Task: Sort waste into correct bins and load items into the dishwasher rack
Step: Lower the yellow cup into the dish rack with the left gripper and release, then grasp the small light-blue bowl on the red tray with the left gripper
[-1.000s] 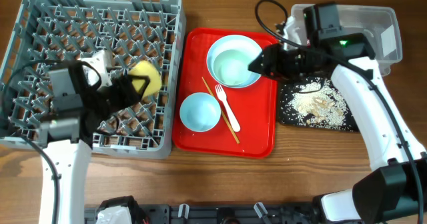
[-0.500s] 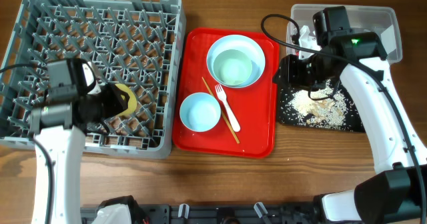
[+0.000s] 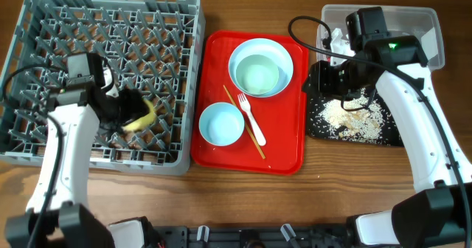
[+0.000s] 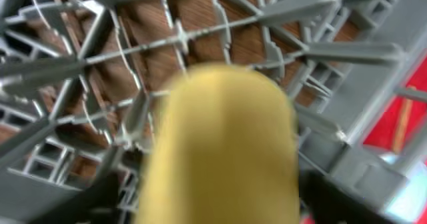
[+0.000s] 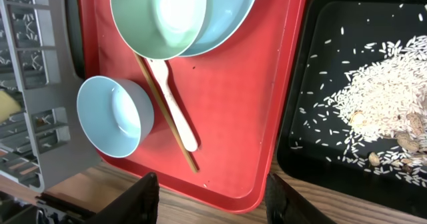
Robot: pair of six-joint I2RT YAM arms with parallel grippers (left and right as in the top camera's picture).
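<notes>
My left gripper (image 3: 131, 115) is opening around the small yellow cup (image 3: 142, 114), low among the pegs at the front of the grey dishwasher rack (image 3: 110, 26). The cup (image 4: 223, 144) fills the left wrist view. My right gripper (image 5: 213, 201) is open and empty, over the seam between the red tray and the black tray (image 3: 354, 122), which holds rice scraps (image 5: 380, 104). The large bowl (image 3: 259, 67), small bowl (image 3: 220, 123), white fork (image 3: 248, 114) and chopsticks (image 3: 257, 146) lie on the red tray. White tissue (image 3: 338, 41) sits in the clear tub (image 3: 424, 34). I see no wrapper or plate.
The red serving tray (image 3: 287, 148) lies between the rack and the black tray. The rack's right wall (image 5: 33, 84) shows at the left of the right wrist view. Bare wooden table (image 3: 346, 174) runs along the front edge.
My left gripper has lowered the yellow cup into the rack and shifted slightly. My right gripper moved right from the large bowl to the black tray, then stayed still.
</notes>
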